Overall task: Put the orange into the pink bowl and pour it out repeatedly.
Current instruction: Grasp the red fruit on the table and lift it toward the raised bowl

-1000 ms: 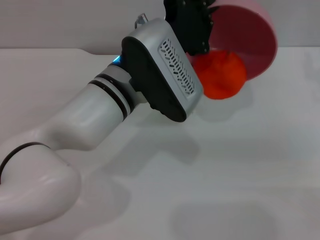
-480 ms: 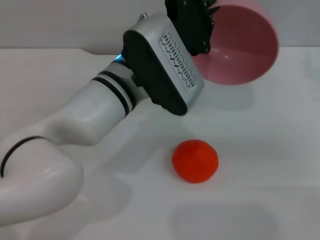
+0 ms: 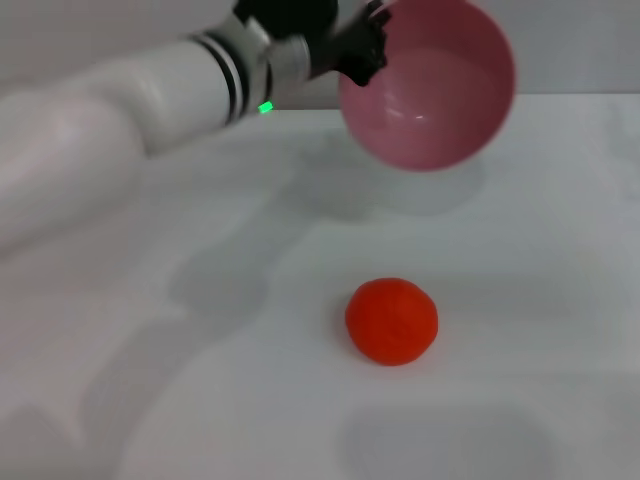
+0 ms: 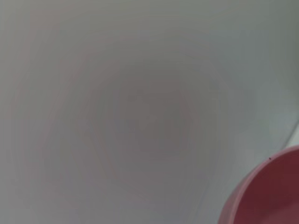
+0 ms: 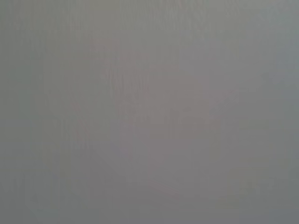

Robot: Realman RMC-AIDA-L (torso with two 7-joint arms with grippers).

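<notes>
The left pincer (image 3: 362,48) grips the pink bowl (image 3: 428,82) by the left side of its rim, its dark fingers clenched over the edge. The bowl hangs in the air above the far part of the white counter (image 3: 520,300), tilted so that its open mouth faces back and up toward the camera on the head. Its glossy inside is in plain sight and holds nothing. A soft shadow of the bowl lies on the counter just below and behind it.

The orange (image 3: 391,320) rests on the counter by itself, well apart from the bowl and nearer to the robot, roughly under the bowl's left half as the head view shows it. Nothing touches the fruit. Its skin is red-orange and slightly bumpy; no stem can be made out from here.

The left arm (image 3: 120,95) reaches in from the left edge of the head view across the upper part of the scene, white with black rings near the wrist and a small green light on its underside.

In the left wrist view only a curved pink piece of the bowl (image 4: 268,193) shows at one corner, against a plain grey-white surface.

The right wrist view shows only a flat grey field, and the right pincer appears in no view.
</notes>
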